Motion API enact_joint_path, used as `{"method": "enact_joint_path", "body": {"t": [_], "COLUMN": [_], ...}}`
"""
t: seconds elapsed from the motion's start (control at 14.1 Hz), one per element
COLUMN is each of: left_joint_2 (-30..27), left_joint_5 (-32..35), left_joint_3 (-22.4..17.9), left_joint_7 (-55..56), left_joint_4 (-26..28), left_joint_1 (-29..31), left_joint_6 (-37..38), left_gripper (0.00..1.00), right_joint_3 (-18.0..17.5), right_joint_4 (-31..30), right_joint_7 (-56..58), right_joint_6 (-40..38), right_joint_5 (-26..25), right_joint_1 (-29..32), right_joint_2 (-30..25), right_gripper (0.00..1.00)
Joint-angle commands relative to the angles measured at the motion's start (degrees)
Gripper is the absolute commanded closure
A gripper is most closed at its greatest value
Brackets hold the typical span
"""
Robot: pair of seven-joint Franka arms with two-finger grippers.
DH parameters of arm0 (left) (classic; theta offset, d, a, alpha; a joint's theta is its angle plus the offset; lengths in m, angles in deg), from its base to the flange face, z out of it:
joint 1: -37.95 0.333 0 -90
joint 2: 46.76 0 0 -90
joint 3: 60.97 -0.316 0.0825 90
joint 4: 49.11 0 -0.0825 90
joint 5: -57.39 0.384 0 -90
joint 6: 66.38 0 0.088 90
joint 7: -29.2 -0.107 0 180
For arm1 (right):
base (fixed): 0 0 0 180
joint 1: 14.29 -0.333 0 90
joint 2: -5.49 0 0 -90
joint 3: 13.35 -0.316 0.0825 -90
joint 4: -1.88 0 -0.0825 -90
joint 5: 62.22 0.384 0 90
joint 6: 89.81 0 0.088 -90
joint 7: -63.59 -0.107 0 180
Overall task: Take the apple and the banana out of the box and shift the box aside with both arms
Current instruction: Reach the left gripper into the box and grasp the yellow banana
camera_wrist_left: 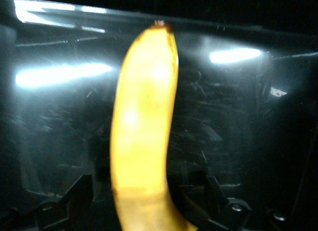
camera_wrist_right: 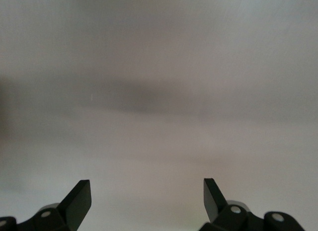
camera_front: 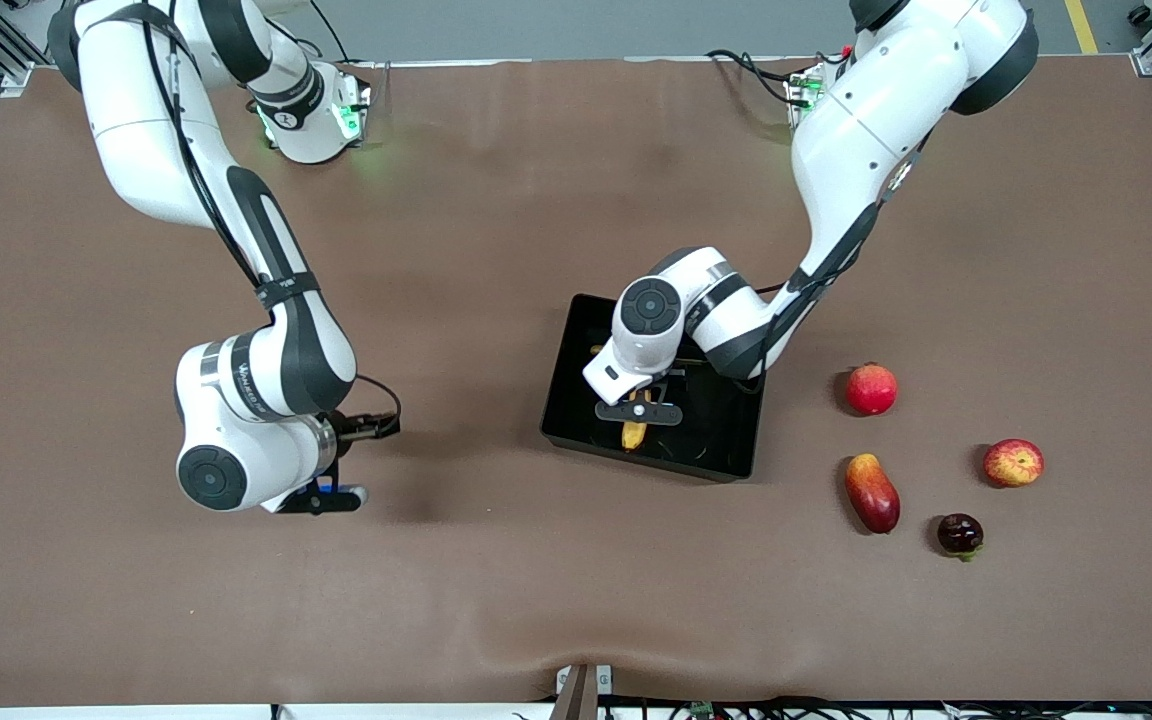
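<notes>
The yellow banana lies in the black tray at the table's middle. My left gripper is down in the tray over the banana. In the left wrist view the banana runs between the fingers, which stand apart from its sides on the glossy tray floor; the left gripper is open. The streaked red and yellow apple rests on the table toward the left arm's end. My right gripper is open and empty over bare table toward the right arm's end, as the right wrist view shows.
A plain red round fruit, a red-orange mango and a small dark fruit lie on the brown table between the tray and the apple.
</notes>
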Motion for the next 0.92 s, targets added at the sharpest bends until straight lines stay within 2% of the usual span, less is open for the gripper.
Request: {"method": "enact_joint_path", "body": {"t": [0.0, 0.07, 0.21, 0.36, 0.64, 0.85], "left_joint_2": [0.37, -0.07, -1.64, -3.75, -11.82, -18.16], "left_joint_5": [1.26, 1.35, 1.52, 1.61, 0.38, -5.13], "left_joint_3": [-0.56, -0.56, -0.56, -0.47, 0.14, 0.14], "left_joint_7": [2.7, 2.7, 2.53, 2.44, 1.74, -2.29], "left_joint_4": [-1.45, -1.54, -2.59, -4.52, -6.11, -6.02], "left_joint_1": [-0.97, -1.15, -1.76, -1.67, -0.53, 3.84], "left_joint_6": [-0.08, 0.1, 0.97, 5.96, 15.02, 17.5], "left_gripper": [0.82, 1.0, 1.0, 1.0, 1.0, 1.0], "right_joint_3": [0.05, 0.05, 0.14, 0.41, 0.41, 0.23], "right_joint_4": [-0.65, -0.65, -0.39, -0.13, 0.83, 0.67], "right_joint_7": [1.17, 1.17, 0.47, 0.38, -0.15, -5.15], "right_joint_6": [-4.1, -4.71, -4.29, -1.58, 10.27, 22.32], "right_joint_5": [0.78, 0.87, 4.01, 7.27, 7.55, 7.63], "right_joint_1": [-0.71, -0.53, -0.27, 0.34, 0.17, -0.96], "right_joint_2": [-1.95, -2.48, -3.19, -3.19, -2.75, -1.17], "right_gripper": [0.0, 0.0, 0.0, 0.0, 0.0, 0.0]}}
